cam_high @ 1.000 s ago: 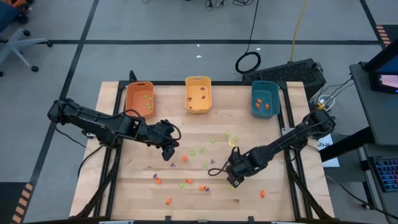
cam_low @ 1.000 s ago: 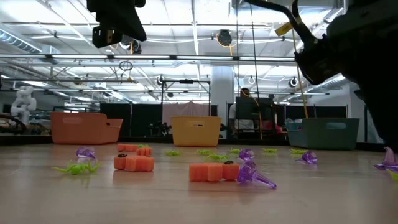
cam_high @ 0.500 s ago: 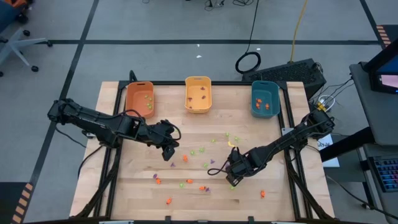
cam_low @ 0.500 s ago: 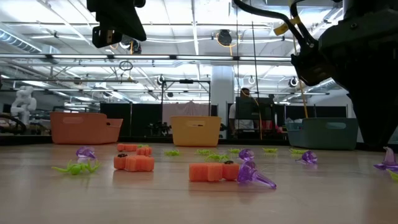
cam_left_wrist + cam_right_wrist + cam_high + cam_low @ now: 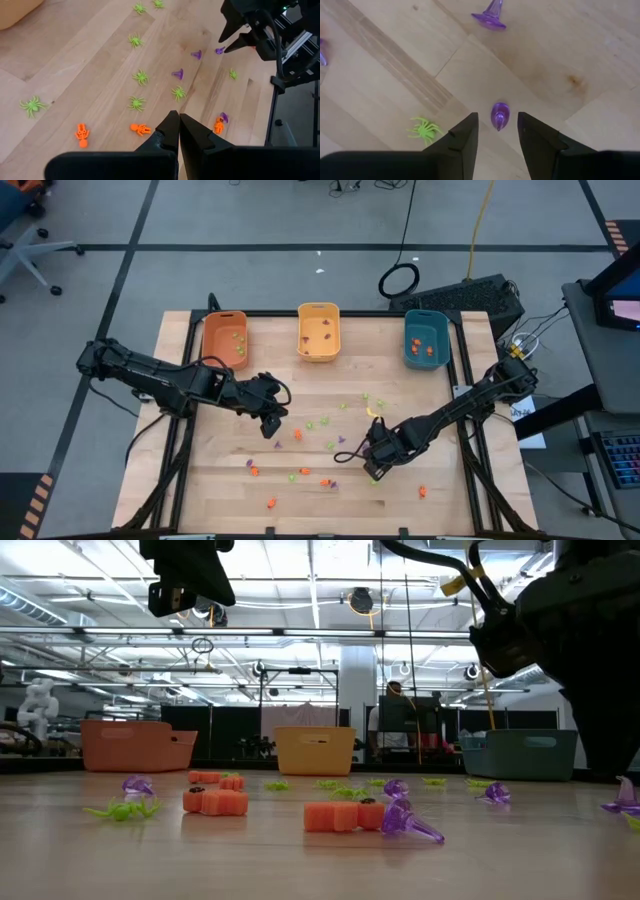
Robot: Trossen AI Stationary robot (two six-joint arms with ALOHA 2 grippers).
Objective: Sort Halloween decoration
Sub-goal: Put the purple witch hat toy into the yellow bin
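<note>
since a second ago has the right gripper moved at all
Yes. In the high view the right gripper has slid slightly away from the teal bin, toward the table's near edge, jaws open around a purple trinket.

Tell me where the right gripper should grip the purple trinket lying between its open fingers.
The purple trinket lies flat on the table, centred between the right gripper's open fingers. Probably best to drop straight down and close across its wider rounded body; its thin end gives the fingers less to bear on.

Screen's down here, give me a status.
Right gripper open over a purple trinket. Left gripper shut, empty, hovering. Trinkets scattered, nothing blocking.
</note>
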